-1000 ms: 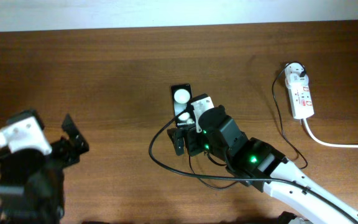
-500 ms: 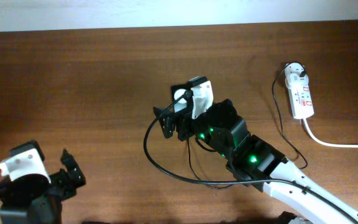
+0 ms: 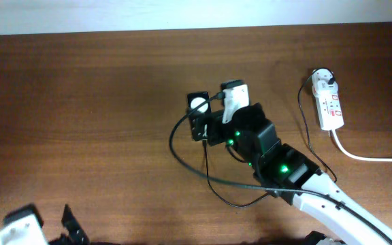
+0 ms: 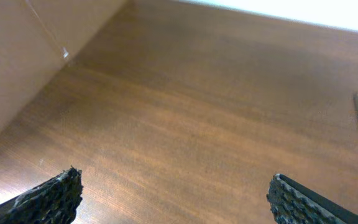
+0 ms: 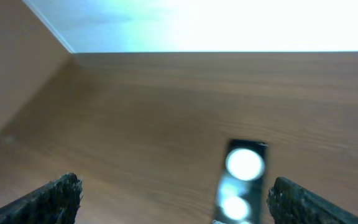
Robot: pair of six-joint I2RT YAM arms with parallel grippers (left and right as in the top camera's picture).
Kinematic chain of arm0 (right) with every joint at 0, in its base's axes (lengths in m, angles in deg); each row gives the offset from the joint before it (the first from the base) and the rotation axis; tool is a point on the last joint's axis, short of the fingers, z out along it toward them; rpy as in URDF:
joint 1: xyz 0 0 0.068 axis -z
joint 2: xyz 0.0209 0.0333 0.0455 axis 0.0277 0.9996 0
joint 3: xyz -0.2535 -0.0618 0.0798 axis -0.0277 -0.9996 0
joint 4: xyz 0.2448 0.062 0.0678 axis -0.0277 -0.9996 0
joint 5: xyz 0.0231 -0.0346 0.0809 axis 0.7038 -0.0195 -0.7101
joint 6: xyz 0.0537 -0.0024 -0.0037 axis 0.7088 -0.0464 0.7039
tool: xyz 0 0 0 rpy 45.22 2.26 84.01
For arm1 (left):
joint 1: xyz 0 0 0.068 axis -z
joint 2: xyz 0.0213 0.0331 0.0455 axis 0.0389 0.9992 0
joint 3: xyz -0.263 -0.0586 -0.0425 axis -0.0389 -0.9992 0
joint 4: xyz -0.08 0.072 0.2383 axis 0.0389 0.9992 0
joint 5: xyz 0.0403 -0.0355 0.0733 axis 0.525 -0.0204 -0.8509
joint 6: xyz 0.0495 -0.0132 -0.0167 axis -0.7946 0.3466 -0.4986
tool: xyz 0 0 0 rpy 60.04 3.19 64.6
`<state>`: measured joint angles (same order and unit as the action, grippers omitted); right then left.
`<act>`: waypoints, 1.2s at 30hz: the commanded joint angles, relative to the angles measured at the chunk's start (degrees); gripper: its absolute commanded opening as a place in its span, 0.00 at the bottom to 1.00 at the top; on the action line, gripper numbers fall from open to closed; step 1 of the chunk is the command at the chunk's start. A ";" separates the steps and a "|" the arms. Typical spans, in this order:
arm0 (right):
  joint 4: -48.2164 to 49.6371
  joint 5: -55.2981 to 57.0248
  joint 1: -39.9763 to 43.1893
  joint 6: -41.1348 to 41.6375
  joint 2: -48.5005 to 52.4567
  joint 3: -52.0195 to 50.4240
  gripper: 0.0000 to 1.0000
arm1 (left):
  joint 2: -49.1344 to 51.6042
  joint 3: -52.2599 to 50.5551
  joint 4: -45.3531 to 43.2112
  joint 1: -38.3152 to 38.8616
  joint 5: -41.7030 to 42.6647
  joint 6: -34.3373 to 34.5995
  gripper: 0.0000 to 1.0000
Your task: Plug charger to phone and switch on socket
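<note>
Now | right gripper (image 5: 176,198) gapes empty over phone (image 5: 242,177) | left gripper (image 4: 174,200) wide, drawing back | risk: arm (image 3: 284,170) snags charger cable (image 3: 171,141), dragging phone

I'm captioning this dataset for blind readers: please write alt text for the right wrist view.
A black phone with two white round patches lies flat on a brown wooden table, ahead of the right gripper, whose dark jaws stand wide open and empty at the bottom corners. A pale wall rises behind the table's far edge.
</note>
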<state>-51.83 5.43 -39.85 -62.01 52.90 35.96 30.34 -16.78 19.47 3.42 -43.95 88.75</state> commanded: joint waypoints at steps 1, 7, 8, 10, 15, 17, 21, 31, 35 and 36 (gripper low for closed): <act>-0.61 2.78 5.86 -0.55 -1.36 0.76 0.99 | -6.38 0.13 -0.31 -0.04 -0.61 -0.26 0.99; -0.63 5.40 27.02 -0.55 8.90 0.76 0.99 | -9.18 0.13 -1.38 -0.04 -0.72 -0.28 0.99; -0.81 3.72 28.13 -0.55 10.38 0.76 0.99 | -9.18 0.13 -1.38 -0.04 -0.87 -0.28 0.99; -2.38 -0.24 30.21 -0.55 14.84 0.76 0.99 | -9.18 0.13 -1.38 -0.04 -0.85 -0.28 0.99; -4.22 -2.47 30.40 -0.33 19.19 0.76 0.99 | -9.20 0.13 -1.22 -0.09 -0.83 -0.28 0.99; -4.20 -2.47 30.40 -0.33 19.23 0.76 0.99 | -9.35 0.13 -1.22 -0.09 -0.83 -0.28 0.99; -4.42 -2.45 30.40 -0.35 19.23 0.76 0.99 | -11.06 0.13 -1.22 -0.09 -0.83 -0.28 0.99; -4.39 -2.45 30.40 -0.35 19.23 0.76 0.99 | -12.72 0.13 -1.22 -0.09 -0.83 -0.28 0.99; -4.39 -2.45 30.40 -0.35 19.23 0.76 0.99 | -12.74 0.13 -1.22 -0.09 -0.83 -0.26 0.99; -4.39 -2.45 30.40 -0.35 19.23 0.76 0.99 | -12.90 0.13 -1.25 -0.09 -0.83 -0.28 0.99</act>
<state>-56.24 3.31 -9.56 -62.14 71.83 36.59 18.26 -16.82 18.25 3.42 -43.97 88.75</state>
